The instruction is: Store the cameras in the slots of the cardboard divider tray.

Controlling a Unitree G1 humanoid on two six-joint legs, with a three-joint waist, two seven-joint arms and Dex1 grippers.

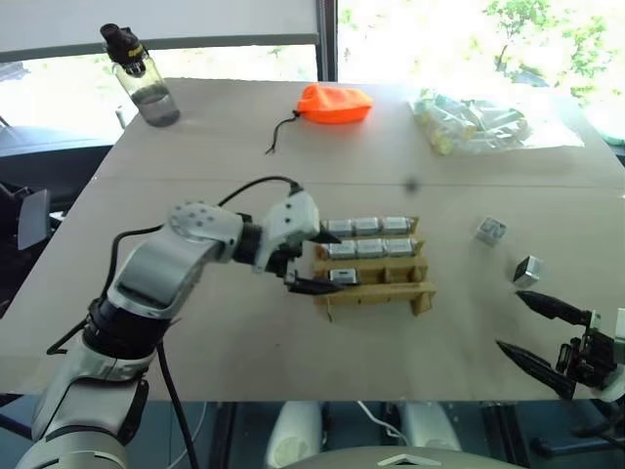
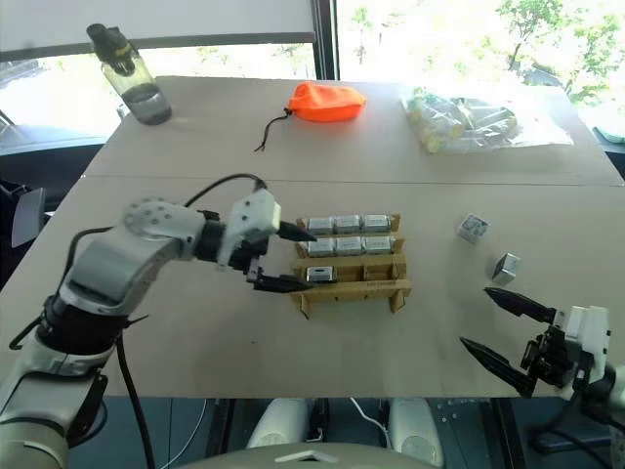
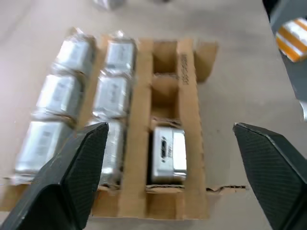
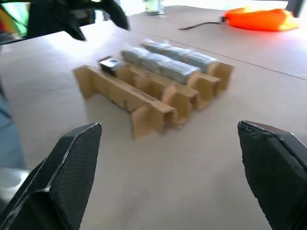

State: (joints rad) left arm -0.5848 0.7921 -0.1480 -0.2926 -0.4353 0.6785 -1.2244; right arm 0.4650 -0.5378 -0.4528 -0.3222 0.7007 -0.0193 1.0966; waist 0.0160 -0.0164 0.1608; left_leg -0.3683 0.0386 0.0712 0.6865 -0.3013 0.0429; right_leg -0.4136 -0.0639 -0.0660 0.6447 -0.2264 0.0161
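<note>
1. The right gripper hovers nearest, at the table's near right edge, its two black fingers spread wide and holding nothing.
2. The table is a pale tan surface; its near middle lies bare.
3. The cardboard divider tray sits near the table's middle, with three rows of three compartments.
4. In the tray's nearest row, one camera sits in the compartment at the robot's left end; the other two compartments of that row stand empty.
5. The left gripper is at the tray's left end with its fingers parted, one black fingertip just beside that camera and the other up by the far row. It grips nothing.
6. The middle row and the far row each hold three cameras, so both are full.
7. Two loose cameras lie on the table to the right of the tray, well apart from it: one nearer, one a little farther.
8. Farther back, an orange drawstring pouch lies near the middle, its cord trailing to the left.
9. A clear plastic bag of pale tubes lies at far right.
10. A water bottle with a dark cap stands at far left.
</note>
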